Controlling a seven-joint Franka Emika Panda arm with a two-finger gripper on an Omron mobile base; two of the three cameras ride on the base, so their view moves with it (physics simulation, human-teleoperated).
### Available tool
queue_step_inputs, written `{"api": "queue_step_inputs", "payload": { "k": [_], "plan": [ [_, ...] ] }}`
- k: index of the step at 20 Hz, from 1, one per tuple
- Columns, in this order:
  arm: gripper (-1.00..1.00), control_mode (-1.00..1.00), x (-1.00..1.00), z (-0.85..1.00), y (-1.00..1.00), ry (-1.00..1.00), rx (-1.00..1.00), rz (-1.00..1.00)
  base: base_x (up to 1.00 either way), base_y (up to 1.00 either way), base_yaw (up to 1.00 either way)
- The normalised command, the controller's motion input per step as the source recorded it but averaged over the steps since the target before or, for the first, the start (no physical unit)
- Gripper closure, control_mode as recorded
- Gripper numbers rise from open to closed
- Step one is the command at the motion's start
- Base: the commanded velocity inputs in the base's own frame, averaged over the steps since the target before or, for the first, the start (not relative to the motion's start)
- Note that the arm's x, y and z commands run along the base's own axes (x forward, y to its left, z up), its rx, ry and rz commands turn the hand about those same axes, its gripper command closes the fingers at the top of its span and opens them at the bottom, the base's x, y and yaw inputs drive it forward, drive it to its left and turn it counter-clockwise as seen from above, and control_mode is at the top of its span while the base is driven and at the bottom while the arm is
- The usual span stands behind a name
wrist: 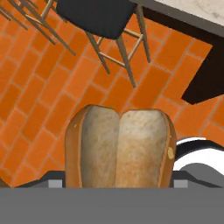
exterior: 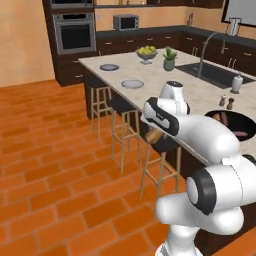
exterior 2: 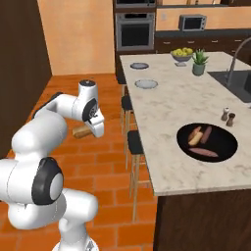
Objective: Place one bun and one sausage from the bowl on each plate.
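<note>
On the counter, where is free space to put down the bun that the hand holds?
Both plates lie bare. The long stretch of counter between the nearer plate and the black bowl is free too. It is crowded near the shakers, sink, plant and fruit bowl.

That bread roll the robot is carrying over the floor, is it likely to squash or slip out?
The bun looks soft and split down its middle, so it probably squashes a little and weighs little. The gripper holds it across its width, jaws spread wide, which probably keeps it secure. Its long rounded shape might roll if dropped.
</note>
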Motion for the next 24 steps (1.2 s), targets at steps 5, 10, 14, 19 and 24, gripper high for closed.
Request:
{"api": "queue_step_inputs", "payload": {
  "k": [5,10,14,19,24],
  "plan": [
    [1.00,1.00,0.00,0.00,0.00,0.00,0.00,0.00,0.86,1.00,-0.42],
    [1.00,1.00,0.00,0.00,0.00,0.00,0.00,0.00,0.84,1.00,-0.41],
    [1.00,1.00,0.00,0.00,0.00,0.00,0.00,0.00,0.82,1.00,-0.42],
    [1.00,1.00,0.00,0.00,0.00,0.00,0.00,0.00,0.75,1.00,-0.38],
    [1.00,1.00,0.00,0.00,0.00,0.00,0.00,0.00,0.60,1.00,-0.36]
  ]
}}
